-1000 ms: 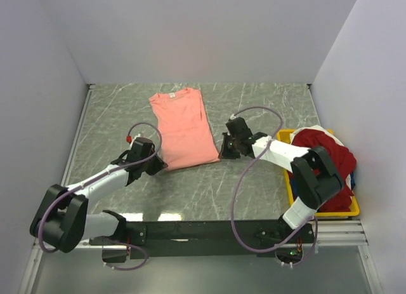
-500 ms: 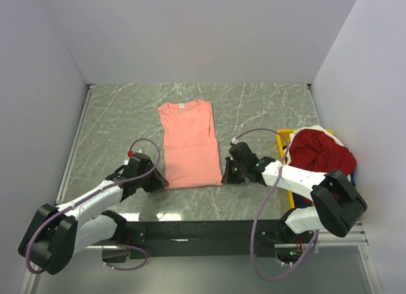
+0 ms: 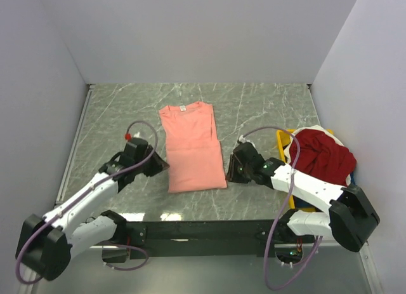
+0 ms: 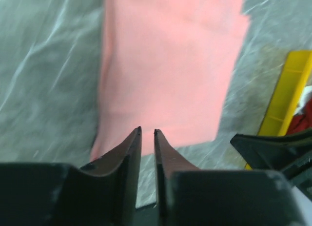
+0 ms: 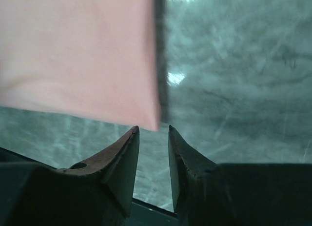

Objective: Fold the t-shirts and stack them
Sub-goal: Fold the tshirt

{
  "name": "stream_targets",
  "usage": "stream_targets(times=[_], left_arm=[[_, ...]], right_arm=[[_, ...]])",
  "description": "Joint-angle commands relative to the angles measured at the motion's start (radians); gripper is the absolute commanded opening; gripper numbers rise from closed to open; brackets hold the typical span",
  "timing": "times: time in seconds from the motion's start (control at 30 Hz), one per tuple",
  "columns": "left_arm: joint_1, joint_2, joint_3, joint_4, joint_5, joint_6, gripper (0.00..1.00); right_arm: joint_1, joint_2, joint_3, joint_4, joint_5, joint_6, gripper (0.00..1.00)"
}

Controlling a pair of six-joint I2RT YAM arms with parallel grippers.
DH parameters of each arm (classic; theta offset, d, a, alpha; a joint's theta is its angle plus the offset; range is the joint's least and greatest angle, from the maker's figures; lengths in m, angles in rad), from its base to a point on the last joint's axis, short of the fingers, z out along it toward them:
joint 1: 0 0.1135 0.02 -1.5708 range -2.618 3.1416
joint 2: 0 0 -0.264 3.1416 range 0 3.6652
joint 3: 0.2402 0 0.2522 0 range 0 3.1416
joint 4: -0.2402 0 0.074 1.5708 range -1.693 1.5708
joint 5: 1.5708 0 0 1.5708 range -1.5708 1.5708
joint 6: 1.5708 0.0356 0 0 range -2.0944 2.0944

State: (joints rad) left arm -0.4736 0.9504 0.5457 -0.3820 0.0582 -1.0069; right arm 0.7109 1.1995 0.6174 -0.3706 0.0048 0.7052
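Just changed: the salmon-pink t-shirt [image 3: 190, 148] lay crooked a moment ago. Now it lies straight and has been pulled closer to the arms.
Left jaws: they were shut on the near left corner. Now they have a narrow gap and hold nothing.
Right jaws: the same at the near right corner, with a slightly wider gap.
Not sure: the wrist views are blurry, so a tip may still brush the cloth.
What it means: the shirt looks flat and let go, probably ready for its next fold.
Edges: its near hem sits close to the near edge of the tabletop [image 3: 266, 103].
Open room: bare tabletop lies behind the shirt and to its left.
Tight side: the yellow bin [image 3: 283, 141] holds the deep red t-shirt [image 3: 320, 154], right beside the right arm.
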Motion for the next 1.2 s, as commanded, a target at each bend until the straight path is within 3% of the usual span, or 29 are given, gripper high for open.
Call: stream_targets(times=[0.0, 0.07, 0.2, 0.43, 0.6, 0.87, 1.17], left_arm=[[0.013, 0.109, 0.124, 0.067, -0.021, 0.045, 0.2], [0.021, 0.218, 0.173, 0.139, 0.012, 0.044, 0.1], [0.032, 0.393, 0.259, 0.215, 0.029, 0.042, 0.01], [0.104, 0.652, 0.332, 0.347, 0.008, 0.039, 0.01], [0.17, 0.758, 0.344, 0.374, 0.005, 0.039, 0.01], [0.178, 0.812, 0.29, 0.422, 0.026, 0.053, 0.01], [0.135, 0.679, 0.099, 0.491, 0.061, 0.028, 0.01]], right_arm=[[-0.004, -0.003, 0.132, -0.025, 0.072, -0.039, 0.38], [-0.028, 0.072, 0.231, -0.019, 0.064, -0.07, 0.38], [-0.083, 0.231, 0.387, 0.025, 0.011, -0.125, 0.37], [-0.143, 0.567, 0.672, 0.055, -0.063, -0.176, 0.35], [-0.163, 0.73, 0.786, 0.036, -0.086, -0.159, 0.34], [-0.168, 0.789, 0.648, 0.088, -0.081, -0.095, 0.33], [-0.18, 0.62, 0.375, 0.182, -0.089, -0.053, 0.32]])
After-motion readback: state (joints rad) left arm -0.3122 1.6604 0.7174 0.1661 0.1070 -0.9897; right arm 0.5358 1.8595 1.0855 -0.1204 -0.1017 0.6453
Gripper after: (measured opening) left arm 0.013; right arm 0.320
